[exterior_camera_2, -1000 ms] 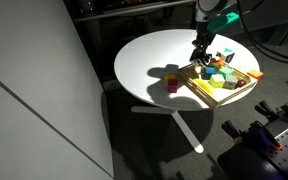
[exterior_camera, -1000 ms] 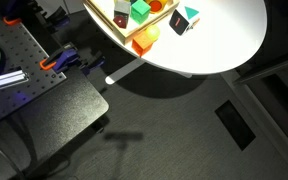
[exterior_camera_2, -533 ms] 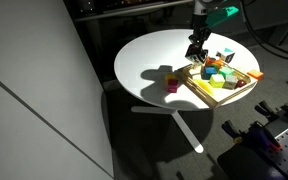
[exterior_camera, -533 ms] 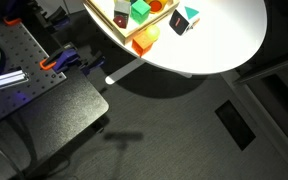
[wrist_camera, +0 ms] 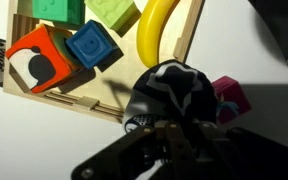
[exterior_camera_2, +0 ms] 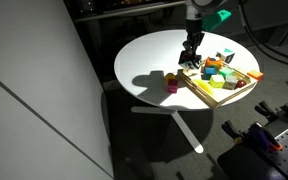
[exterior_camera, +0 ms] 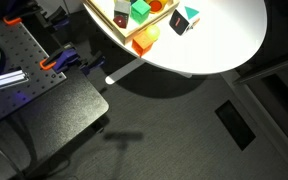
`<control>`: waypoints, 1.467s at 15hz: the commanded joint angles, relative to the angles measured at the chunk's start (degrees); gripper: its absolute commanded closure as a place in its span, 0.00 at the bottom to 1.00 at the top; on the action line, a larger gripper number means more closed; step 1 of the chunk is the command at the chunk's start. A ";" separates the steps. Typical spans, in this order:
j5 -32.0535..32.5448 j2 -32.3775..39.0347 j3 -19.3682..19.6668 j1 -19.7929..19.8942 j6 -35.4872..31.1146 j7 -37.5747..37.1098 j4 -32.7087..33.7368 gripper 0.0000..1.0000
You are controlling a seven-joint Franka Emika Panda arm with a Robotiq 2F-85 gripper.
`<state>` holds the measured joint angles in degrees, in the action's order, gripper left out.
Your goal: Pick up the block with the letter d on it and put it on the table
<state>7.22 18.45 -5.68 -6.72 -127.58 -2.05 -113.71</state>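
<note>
One pink block (exterior_camera_2: pixel 171 85) is sitting left of one tray (exterior_camera_2: pixel 202 91); the gripper (exterior_camera_2: pixel 191 62), barely parted, is clenching one dark block (wrist_camera: pixel 179 88).

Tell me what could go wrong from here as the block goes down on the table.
1. In the wrist view the dark block at the end effector sits right beside the pink block. Lowering it there could knock the pink one.
2. The wooden tray rim is also near, so the block might land on it and tip.
3. No letter is readable on the dark block, so it may be the wrong one.
</note>
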 commanded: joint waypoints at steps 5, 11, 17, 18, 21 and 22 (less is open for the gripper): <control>-2.61 -2.90 -3.02 -1.16 4.71 6.73 -1.63 0.95; -3.12 -0.89 -3.14 -1.18 7.89 7.66 -0.66 0.95; -3.83 0.97 -2.85 -0.92 9.27 7.92 -0.23 0.60; -3.80 1.15 -2.81 -0.87 9.40 7.91 -0.20 0.52; -3.74 1.35 -2.62 -0.74 9.72 7.91 -0.13 0.27; -3.73 1.30 -2.54 -0.69 9.97 7.80 -0.08 0.20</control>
<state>4.80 19.93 -8.43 -7.88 -119.28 4.30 -114.47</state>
